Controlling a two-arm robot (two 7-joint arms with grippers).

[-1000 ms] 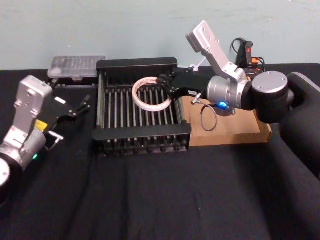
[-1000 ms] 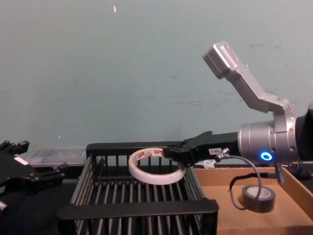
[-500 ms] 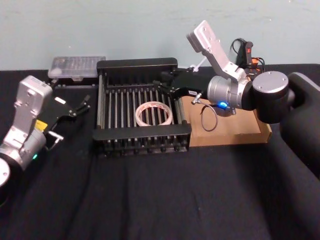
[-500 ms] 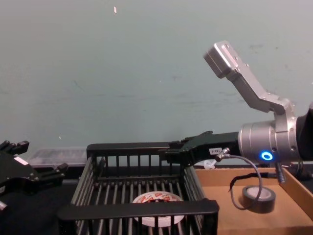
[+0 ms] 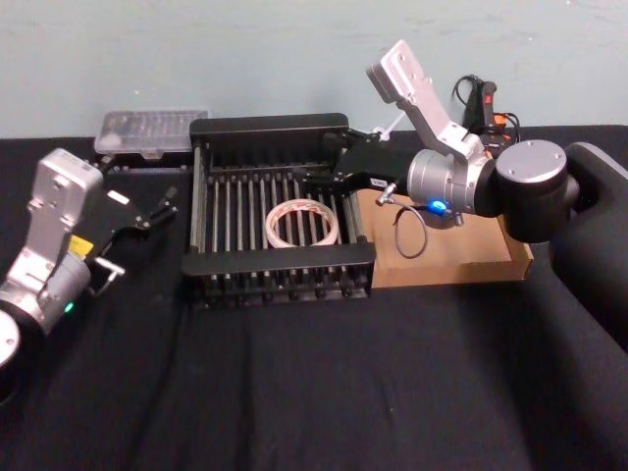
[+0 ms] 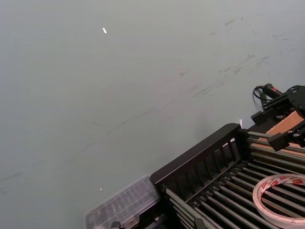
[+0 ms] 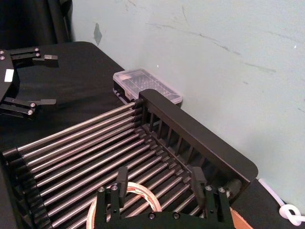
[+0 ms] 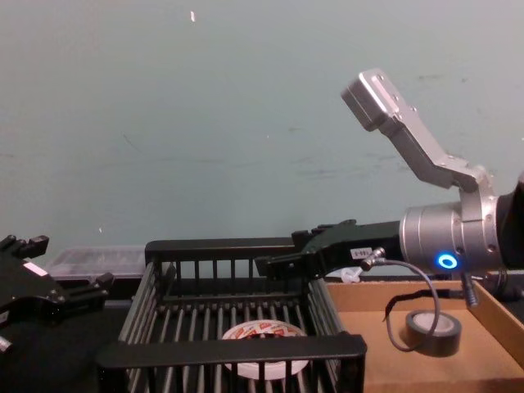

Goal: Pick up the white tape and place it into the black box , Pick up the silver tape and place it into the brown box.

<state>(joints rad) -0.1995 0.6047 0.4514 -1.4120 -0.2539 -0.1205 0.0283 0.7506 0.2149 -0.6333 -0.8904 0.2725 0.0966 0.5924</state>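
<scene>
The white tape (image 5: pixel 302 223) lies flat on the ribbed bottom of the black box (image 5: pixel 268 126), free of any gripper; it also shows in the chest view (image 8: pixel 260 332), the left wrist view (image 6: pixel 286 179) and the right wrist view (image 7: pixel 136 186). My right gripper (image 5: pixel 316 169) hovers over the crate's right part, above the roll, open and holding nothing (image 7: pixel 160 183). The silver tape (image 8: pixel 434 332) rests inside the brown box (image 5: pixel 461 257), right of the crate. My left gripper (image 5: pixel 162 208) stands open to the left of the crate, above the black cloth.
A clear plastic case (image 5: pixel 150 130) lies behind the crate at the back left. A black handheld device with a red button (image 5: pixel 486 98) stands by the wall at the back right. A thin cable loops from my right wrist (image 5: pixel 407 235) over the cardboard tray.
My right gripper opened and let go of the white tape, which dropped from just above the crate onto its bottom bars. The left arm has stayed put.
</scene>
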